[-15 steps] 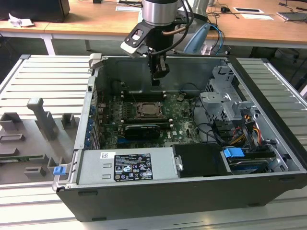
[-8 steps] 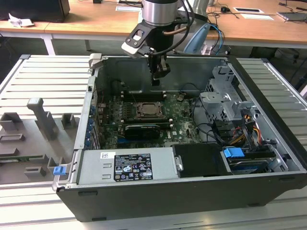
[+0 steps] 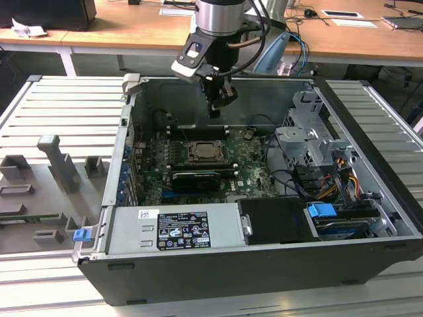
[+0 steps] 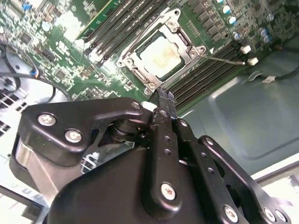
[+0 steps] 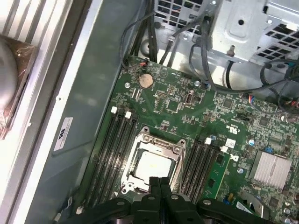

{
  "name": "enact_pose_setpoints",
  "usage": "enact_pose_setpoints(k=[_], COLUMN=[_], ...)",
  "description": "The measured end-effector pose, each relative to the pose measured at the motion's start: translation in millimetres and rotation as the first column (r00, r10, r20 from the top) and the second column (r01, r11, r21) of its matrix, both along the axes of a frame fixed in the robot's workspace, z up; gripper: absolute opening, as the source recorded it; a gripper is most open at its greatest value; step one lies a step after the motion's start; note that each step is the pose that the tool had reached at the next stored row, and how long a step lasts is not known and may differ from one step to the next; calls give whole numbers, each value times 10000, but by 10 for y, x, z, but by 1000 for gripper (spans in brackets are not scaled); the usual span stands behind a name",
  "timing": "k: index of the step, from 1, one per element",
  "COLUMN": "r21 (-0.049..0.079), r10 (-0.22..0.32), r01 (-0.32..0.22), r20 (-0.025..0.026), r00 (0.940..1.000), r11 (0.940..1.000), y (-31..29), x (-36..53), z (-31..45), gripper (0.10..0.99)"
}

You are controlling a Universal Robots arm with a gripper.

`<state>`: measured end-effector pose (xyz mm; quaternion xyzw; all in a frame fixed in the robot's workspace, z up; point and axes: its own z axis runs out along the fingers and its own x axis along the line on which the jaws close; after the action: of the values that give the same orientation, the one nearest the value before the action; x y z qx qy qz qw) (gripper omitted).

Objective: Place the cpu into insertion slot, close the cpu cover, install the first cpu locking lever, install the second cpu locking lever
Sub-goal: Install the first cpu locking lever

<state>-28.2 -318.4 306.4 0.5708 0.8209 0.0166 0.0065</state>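
**Exterior view and both wrist views: clearance findings**

Exterior view. A computer case (image 3: 264, 264) lies open on a slatted table (image 3: 59, 112). The arm (image 3: 221, 16) comes down over the case's far wall. Its gripper (image 3: 213, 112) hangs inside the case, above the motherboard (image 3: 251, 162) and not touching it. The insertion slot (image 3: 208, 153) sits just below and in front of the gripper tip. On the exterior view's left, board set with parts runs from the slot to the case side. On the exterior view's right, a drive cage (image 3: 307, 139) with cable bundles stands well apart from the gripper. A power supply (image 3: 175, 228) lines the near edge.

Second wrist view. The fingers (image 4: 166, 105) are pressed together with nothing between them. The cpu (image 4: 161, 56) lies in the insertion slot. Its pale face shows through the cutout of the cpu cover (image 4: 132, 59), which lies flat over it. Memory strips (image 4: 117, 23) run close along two opposite sides of the slot. A thin metal rod (image 4: 224, 58) reaches from one corner of the frame across the strips; whether it is latched cannot be told. The fingertips line up just off a corner of the frame, but the height between them cannot be judged.

First wrist view. The closed fingers point at the near edge of the covered cpu. A coin cell (image 5: 146, 80) and a finned heat sink (image 5: 271, 169) are well apart from the slot. The grey case wall (image 5: 88, 102) borders the board beyond one bank of memory strips.
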Motion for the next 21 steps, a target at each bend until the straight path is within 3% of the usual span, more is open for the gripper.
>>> enact_pose_setpoints(k=[7, 9, 12, 15, 16, 21], r21=[0, 0, 0, 0, 0, -2], r10=[1299, 1849, 2220, 2709, 3052, 3619], r01=[-1299, -1849, -2220, -2709, -3052, -3619], r20=[0, 0, 0, 0, 0, 3], r00=[9915, 9828, 9751, 9626, 9523, 9322], r11=[9915, 9828, 9751, 9626, 9523, 9322], y=[-1, -1, -1, -1, -2, -6], x=[-1, -1, -1, -2, -3, -11], z=[0, 0, 0, 0, 0, -2], gripper=[106, 106, 106, 106, 106, 106])
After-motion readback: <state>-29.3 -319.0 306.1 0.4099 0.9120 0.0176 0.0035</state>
